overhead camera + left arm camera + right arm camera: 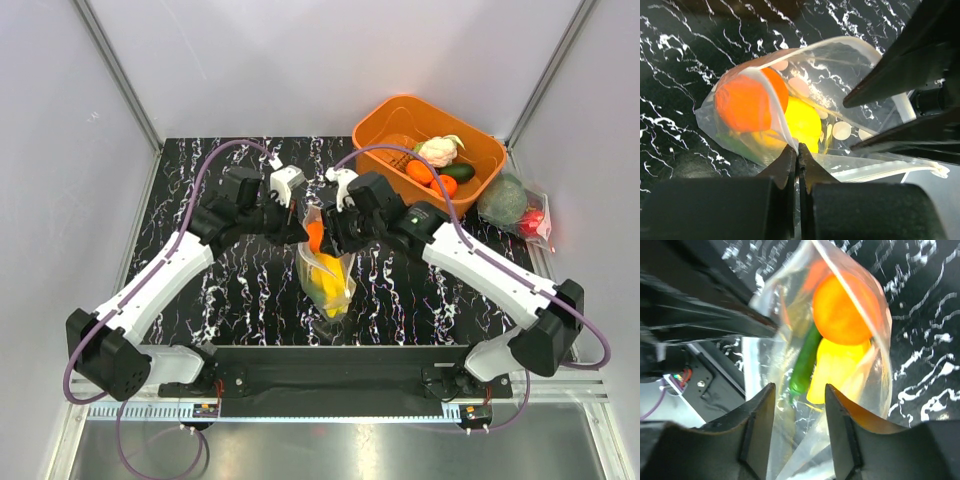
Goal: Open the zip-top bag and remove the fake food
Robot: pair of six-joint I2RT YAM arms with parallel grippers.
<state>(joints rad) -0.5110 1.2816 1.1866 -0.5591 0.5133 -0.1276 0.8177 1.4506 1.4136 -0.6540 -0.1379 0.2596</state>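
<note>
The dotted zip-top bag [328,272] hangs between my two grippers over the black marbled table, and it also shows in the left wrist view [840,65] and the right wrist view [875,365]. Inside are an orange round fruit [747,102], yellow pieces [804,124] and a long dark-green vegetable [802,362]. My left gripper [799,152] is shut on one edge of the bag's film; it is at the bag's top left [293,224]. My right gripper [800,412] is open, its fingers [760,425] straddling the bag's mouth end, at the top right [338,226].
An orange bin [484,170] at the back right holds a white cauliflower [437,150] and other toy produce. An undotted clear bag with a big green ball [505,200] lies right of the bin. The black base rail [330,365] runs along the near edge.
</note>
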